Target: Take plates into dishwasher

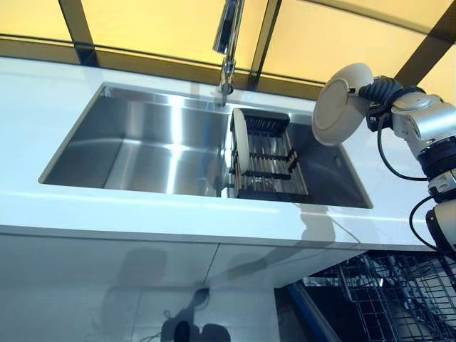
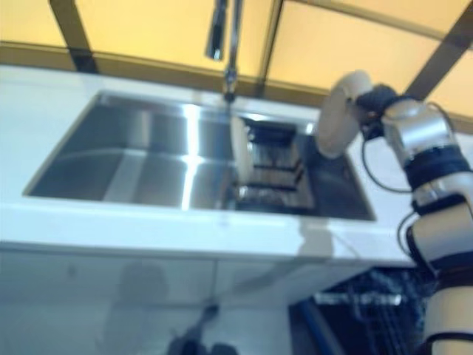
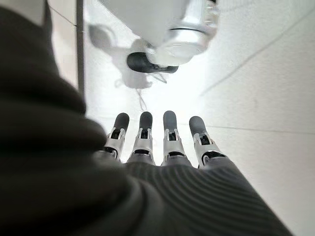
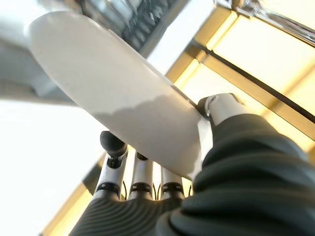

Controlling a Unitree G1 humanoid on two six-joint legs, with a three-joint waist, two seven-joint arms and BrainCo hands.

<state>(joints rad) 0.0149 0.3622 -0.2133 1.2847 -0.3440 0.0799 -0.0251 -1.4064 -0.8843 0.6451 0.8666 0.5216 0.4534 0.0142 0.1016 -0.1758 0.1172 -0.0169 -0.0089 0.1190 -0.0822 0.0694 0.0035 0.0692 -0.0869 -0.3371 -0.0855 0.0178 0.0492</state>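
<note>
My right hand (image 1: 380, 92) holds a white plate (image 1: 340, 103) up in the air above the right end of the sink (image 1: 142, 146). The plate is tilted, with its face turned toward the sink. In the right wrist view the plate (image 4: 118, 93) lies pinched between the thumb and the fingers (image 4: 141, 184). A second white plate (image 1: 240, 139) stands on edge at the left end of a dark dish rack (image 1: 274, 171) inside the sink. My left hand (image 3: 167, 142) shows only in its own wrist view, hanging low over the floor with straight fingers and holding nothing.
A chrome faucet (image 1: 228, 43) rises behind the sink's middle. White countertop (image 1: 178, 210) surrounds the sink. The open dishwasher's dark wire rack (image 1: 392, 299) sits low at the right, below the counter's edge. White cabinet fronts (image 1: 107, 271) fill the lower left.
</note>
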